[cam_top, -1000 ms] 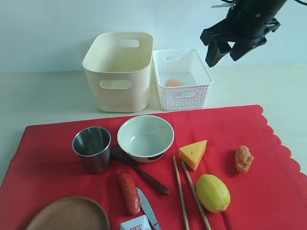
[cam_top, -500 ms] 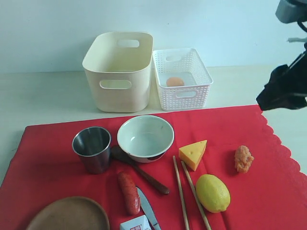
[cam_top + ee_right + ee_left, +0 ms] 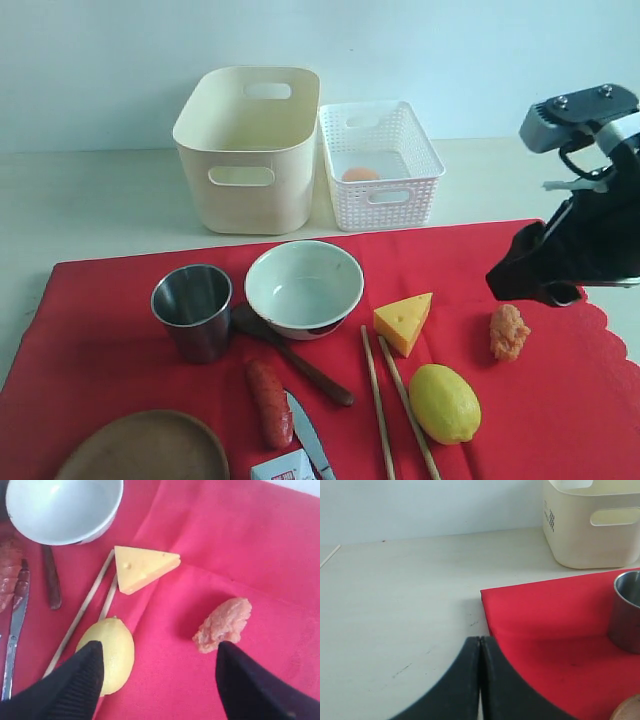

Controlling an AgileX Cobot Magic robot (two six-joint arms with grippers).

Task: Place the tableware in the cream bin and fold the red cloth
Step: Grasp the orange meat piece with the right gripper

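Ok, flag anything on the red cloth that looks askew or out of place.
Nothing looks spilled or damaged. The two chopsticks lie splayed rather than parallel, and the red cloth is rucked into a ridge beside the cheese.

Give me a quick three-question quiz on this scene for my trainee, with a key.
1. True or false: the round steel cup stands on the bright red cloth.
2. What lies in the small white lattice basket? A: a yellow lemon. B: a brownish egg. C: a wedge of cheese.
3. Fill in: the left claw is ___ (open or shut).

Key: 1 true. 2 B. 3 shut.
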